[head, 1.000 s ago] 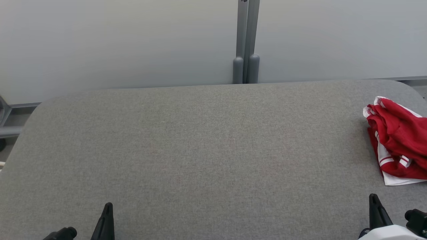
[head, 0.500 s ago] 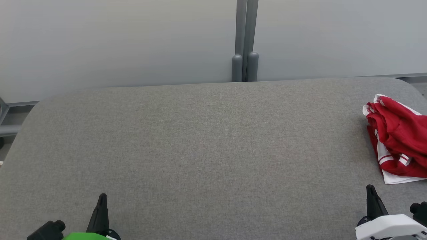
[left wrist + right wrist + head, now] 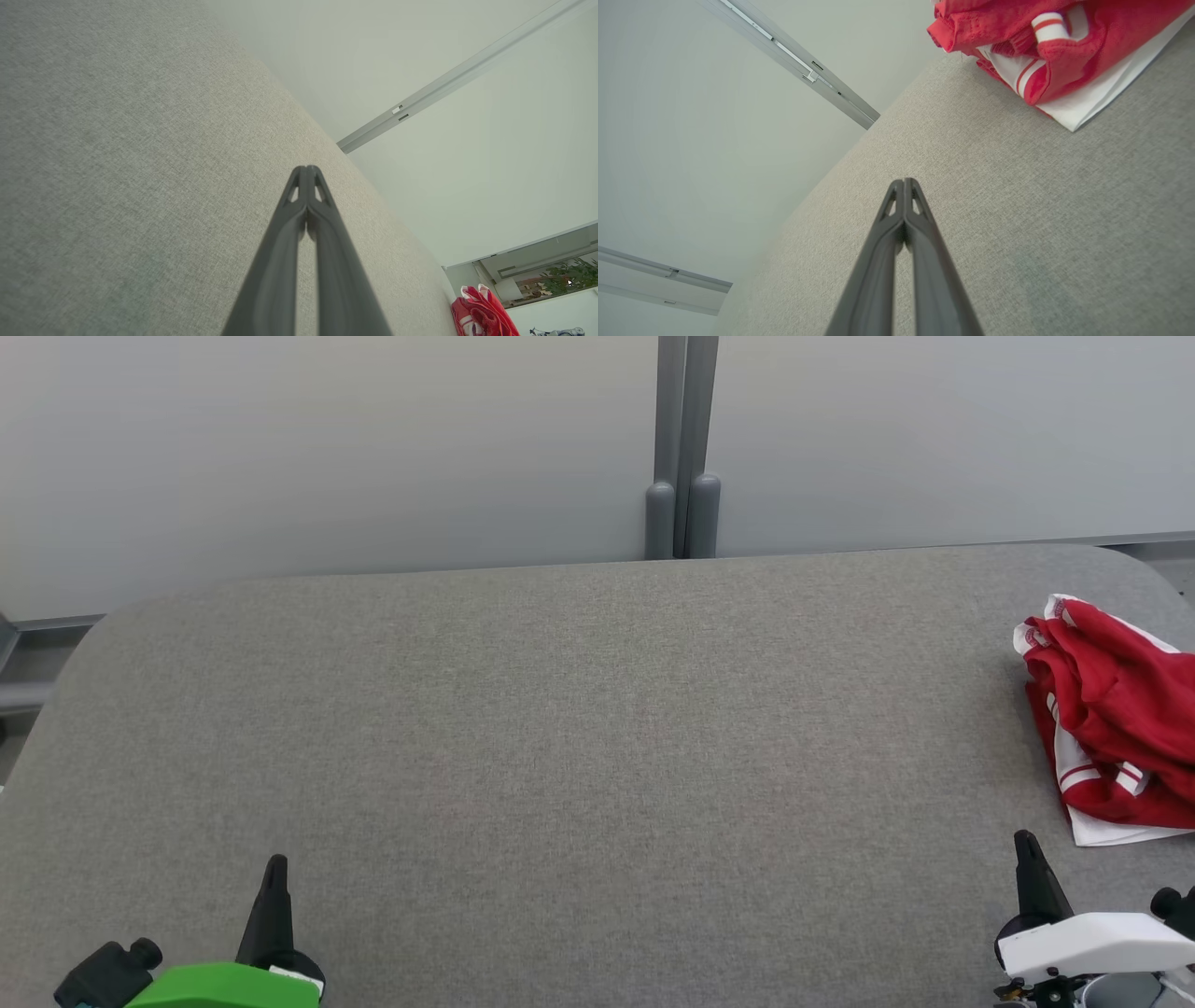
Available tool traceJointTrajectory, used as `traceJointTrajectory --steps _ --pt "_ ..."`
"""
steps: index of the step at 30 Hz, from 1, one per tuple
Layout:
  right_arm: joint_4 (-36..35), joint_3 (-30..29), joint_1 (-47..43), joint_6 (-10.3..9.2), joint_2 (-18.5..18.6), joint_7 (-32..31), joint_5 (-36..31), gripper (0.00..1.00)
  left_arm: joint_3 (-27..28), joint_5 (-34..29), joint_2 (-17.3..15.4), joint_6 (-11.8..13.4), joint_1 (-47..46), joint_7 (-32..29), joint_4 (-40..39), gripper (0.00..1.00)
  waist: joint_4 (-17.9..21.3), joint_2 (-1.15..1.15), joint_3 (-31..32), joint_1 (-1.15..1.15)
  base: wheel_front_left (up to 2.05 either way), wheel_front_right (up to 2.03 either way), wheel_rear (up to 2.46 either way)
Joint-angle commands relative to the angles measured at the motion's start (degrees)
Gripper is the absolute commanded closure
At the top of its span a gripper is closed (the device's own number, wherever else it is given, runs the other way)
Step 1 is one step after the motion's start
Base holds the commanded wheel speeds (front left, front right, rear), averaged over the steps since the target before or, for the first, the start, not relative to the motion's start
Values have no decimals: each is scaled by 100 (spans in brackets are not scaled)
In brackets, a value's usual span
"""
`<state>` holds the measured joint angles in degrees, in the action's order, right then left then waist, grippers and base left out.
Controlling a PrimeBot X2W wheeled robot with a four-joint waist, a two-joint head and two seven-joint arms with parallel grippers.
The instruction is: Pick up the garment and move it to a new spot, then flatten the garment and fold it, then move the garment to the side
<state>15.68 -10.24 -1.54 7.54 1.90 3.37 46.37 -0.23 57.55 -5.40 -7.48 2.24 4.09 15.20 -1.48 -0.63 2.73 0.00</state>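
Grey woven cloth covers the wide table with rounded corners. Behind it stand pale matte wall panels, joined by a grey post. Both pairs of dark tapered fingers are pressed together and hold nothing: the left gripper at the lower left of the head view, the right gripper at the lower right. Near the right gripper, at the right edge of the frame, the red garment lies crumpled in a heap, with white stripes and a white layer underneath. It looks light, soft and limp, so it will probably sag when lifted. A raised red fold or the striped ribbed cuff seems the best place to pinch.
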Motion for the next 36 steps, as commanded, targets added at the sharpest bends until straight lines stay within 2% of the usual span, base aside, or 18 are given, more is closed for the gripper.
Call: traceJointTrajectory --steps 1,36 --pt "-80 16 162 -3 52 -30 187 100 48 149 -8 -1 -188 -33 -71 100 2 24 -4 0 0 0 0" --pt "-103 200 546 -3 85 -561 2525 100 360 1942 113 -2 -586 -554 -90 100 67 41 -133 0 0 0 0"
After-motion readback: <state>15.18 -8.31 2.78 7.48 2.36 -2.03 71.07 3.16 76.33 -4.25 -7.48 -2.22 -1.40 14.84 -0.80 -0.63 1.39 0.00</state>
